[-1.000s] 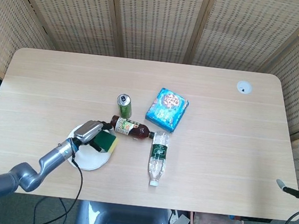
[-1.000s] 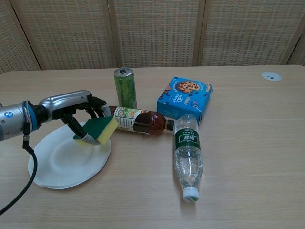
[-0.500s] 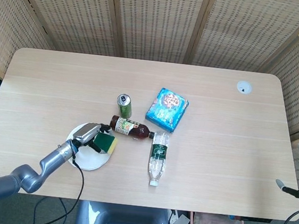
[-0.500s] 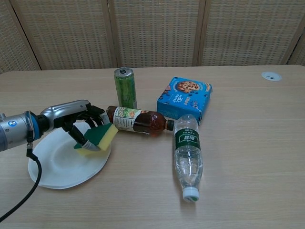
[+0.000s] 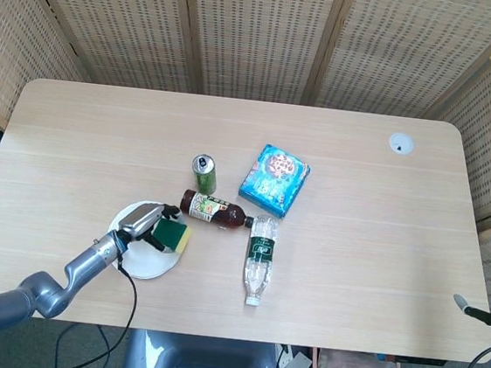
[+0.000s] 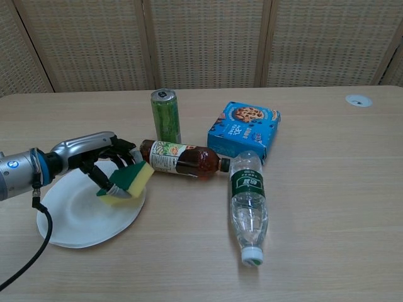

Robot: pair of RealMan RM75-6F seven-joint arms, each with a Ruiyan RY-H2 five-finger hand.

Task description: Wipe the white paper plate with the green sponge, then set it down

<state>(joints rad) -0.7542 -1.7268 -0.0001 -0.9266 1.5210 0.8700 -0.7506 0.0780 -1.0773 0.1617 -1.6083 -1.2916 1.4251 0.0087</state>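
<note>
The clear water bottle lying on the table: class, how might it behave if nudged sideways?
The clear water bottle lies on its round side, so it would probably roll. It looks nearly empty, so likely light. Its base sits close to the brown bottle, which might block it.

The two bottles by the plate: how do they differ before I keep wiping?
The brown tea bottle holds dark liquid, and its base end lies right by the green sponge. The clear water bottle looks nearly empty, has a green label and white cap, and points toward the table's near edge. Both lie on their sides, capped.
</note>
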